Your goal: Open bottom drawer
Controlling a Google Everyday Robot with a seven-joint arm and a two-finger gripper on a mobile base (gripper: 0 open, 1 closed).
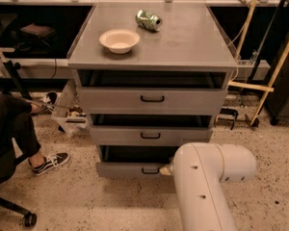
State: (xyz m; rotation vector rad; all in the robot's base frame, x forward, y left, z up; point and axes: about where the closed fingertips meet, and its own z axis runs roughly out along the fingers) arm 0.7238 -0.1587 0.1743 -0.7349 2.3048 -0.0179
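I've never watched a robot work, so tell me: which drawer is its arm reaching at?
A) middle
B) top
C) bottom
C: the gripper, mostly hidden behind the white arm, is down by the handle of the bottom drawer, near the floor.

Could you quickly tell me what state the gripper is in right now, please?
Gripper: at the bottom drawer, mostly hidden behind the arm; cannot be told.
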